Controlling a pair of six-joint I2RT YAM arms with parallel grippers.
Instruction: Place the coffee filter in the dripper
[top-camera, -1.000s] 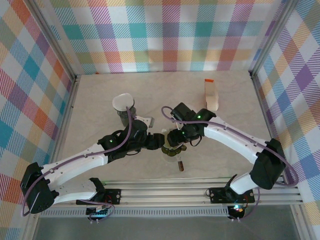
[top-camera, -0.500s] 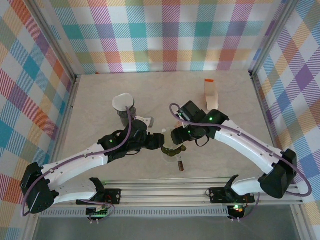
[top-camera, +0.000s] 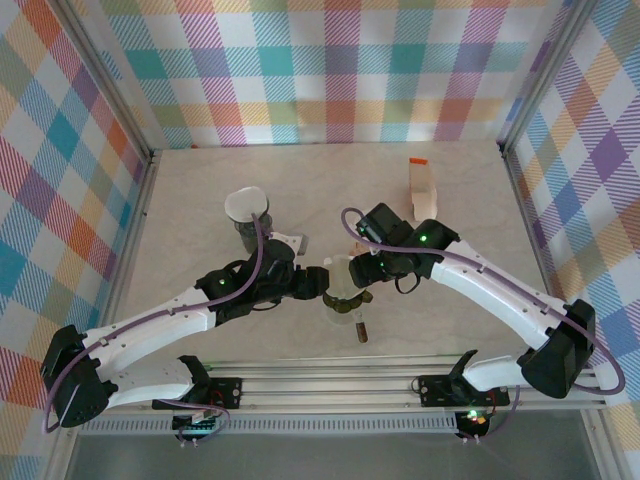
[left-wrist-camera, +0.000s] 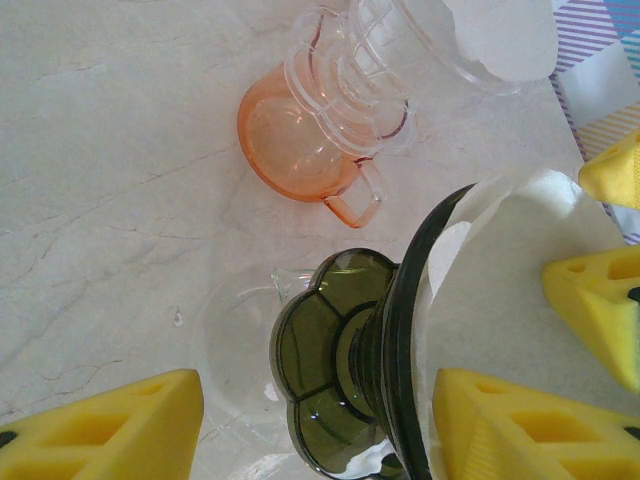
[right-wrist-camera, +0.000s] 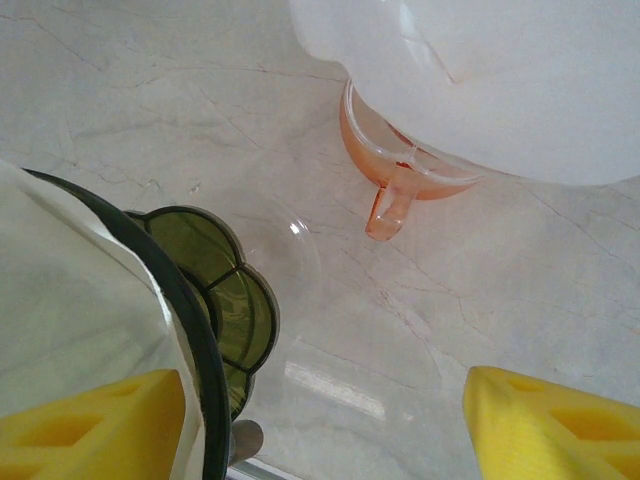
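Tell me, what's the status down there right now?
Left gripper straddling dripper, grip unclear. Right gripper open at filter. Filter inside dripper. Orange cup nearby, apart from dripper.

I can read no writing, number or brand from here, not on the green dripper (left-wrist-camera: 335, 375), the paper filter (left-wrist-camera: 500, 300) in it, or the small carton (top-camera: 424, 192) with its orange patch.
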